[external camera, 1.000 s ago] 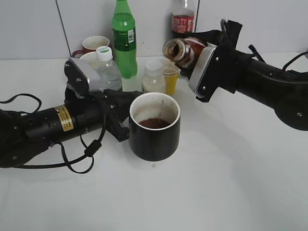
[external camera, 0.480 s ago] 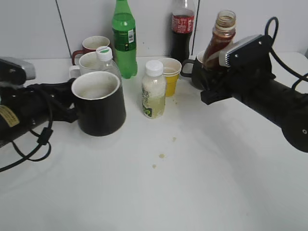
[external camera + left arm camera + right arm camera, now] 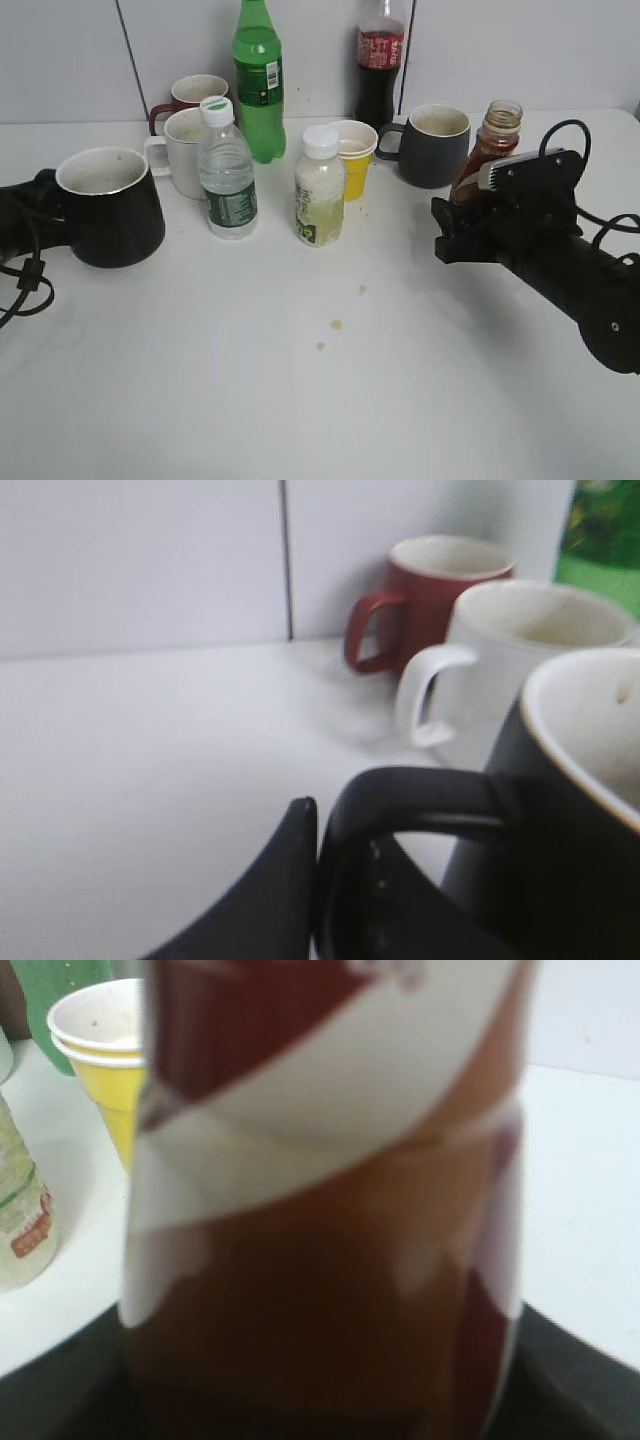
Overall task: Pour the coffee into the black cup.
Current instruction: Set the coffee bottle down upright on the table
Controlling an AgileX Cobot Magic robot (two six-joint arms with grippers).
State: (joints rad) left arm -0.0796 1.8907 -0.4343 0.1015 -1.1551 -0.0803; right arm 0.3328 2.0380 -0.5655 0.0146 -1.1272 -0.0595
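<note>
The black cup stands upright at the far left of the table, its pale inside showing. My left gripper is shut on its squarish handle; in the left wrist view one dark finger presses the handle's outer side, and the cup's rim is at the right. The coffee bottle is upright at the right, capless, with brown liquid in it. My right gripper is shut on its lower body. The bottle's swirl label fills the right wrist view. Its base is hidden.
A maroon mug, a white mug, a clear water bottle, a green bottle, a white-capped bottle, a yellow paper cup, a cola bottle and a grey mug stand along the back. Small drips mark the table's middle.
My left gripper has drawn the black cup from the middle to the far left. My right gripper has turned the coffee bottle upright and lowered it at the right.
</note>
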